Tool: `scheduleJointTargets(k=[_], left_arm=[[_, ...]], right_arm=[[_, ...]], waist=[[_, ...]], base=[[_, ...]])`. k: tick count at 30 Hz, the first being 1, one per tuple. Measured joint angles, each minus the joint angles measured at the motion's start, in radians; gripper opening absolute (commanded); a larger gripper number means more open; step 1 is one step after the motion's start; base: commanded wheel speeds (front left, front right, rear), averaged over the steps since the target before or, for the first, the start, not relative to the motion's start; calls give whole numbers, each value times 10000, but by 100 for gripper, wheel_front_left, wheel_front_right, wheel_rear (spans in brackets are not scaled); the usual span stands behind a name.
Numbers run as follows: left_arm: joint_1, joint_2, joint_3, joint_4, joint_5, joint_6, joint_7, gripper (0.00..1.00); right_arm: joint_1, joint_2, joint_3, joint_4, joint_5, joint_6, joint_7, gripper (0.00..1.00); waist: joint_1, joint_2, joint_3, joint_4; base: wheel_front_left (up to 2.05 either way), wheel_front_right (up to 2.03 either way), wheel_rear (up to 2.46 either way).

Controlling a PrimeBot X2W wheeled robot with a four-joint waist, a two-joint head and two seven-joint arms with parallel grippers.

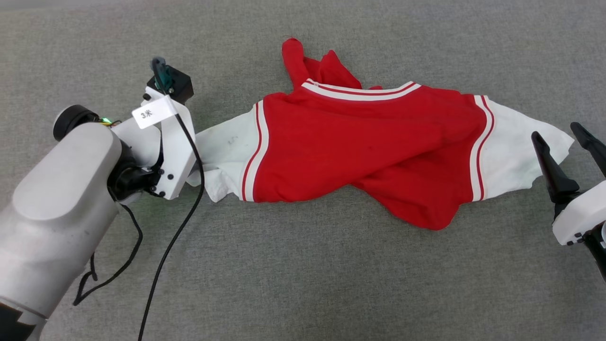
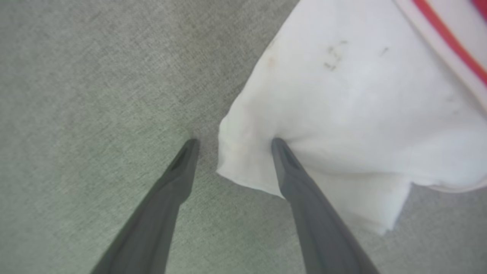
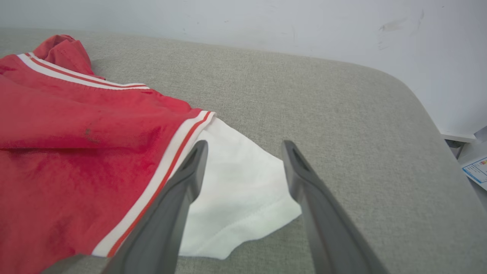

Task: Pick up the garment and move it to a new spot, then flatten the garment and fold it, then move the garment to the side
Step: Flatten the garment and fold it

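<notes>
The garment, red with white sleeves and striped trim, lies rumpled across the grey padded surface. My left arm's wrist hovers over the left white sleeve. In the left wrist view my left gripper is open, pointing down, one fingertip on the bare surface and the other pressing into the sleeve, whose corner lies between them. My right gripper is open at the right sleeve's edge. In the right wrist view its fingers straddle the white sleeve from just above.
A black cable hangs from the left wrist over the surface. A pale wall stands behind the surface, whose rounded edge falls away on the right. Papers lie beyond that edge.
</notes>
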Motion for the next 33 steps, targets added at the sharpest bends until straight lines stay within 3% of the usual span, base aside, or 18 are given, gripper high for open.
scheduleJointTargets(k=[3,4,5,12,22,27,33], left_arm=[[-147,144,-405,117,-270,0,58,100],[-197,196,-527,128,-349,0,46,27],[-217,234,-616,136,-424,0,-19,0],[-362,349,-884,184,-569,-15,-1611,0],[-810,809,-539,36,-389,-13,-3532,0],[-794,907,-510,-316,-299,15,-3881,0],[-759,851,-560,-777,-138,109,-4134,0]], right_arm=[[46,86,-111,-163,-107,0,71,100],[79,109,-151,-207,-134,0,109,100],[110,123,-192,-232,-150,0,146,100],[207,61,-485,-499,-203,0,374,100],[-314,-1298,-360,-959,-59,0,1538,100],[-819,-2362,328,-886,554,-2,2794,100],[-1505,-3354,1482,-261,2077,0,5237,100]], waist=[[0,0,101,-89],[0,0,114,-102],[0,-1,113,-105],[0,0,-129,25],[0,0,-557,434],[-1,-1,-507,676],[0,-1,-264,984]], base=[[0,0,0],[0,0,0],[0,0,0],[0,0,0],[0,0,0],[0,0,0],[0,0,0]])
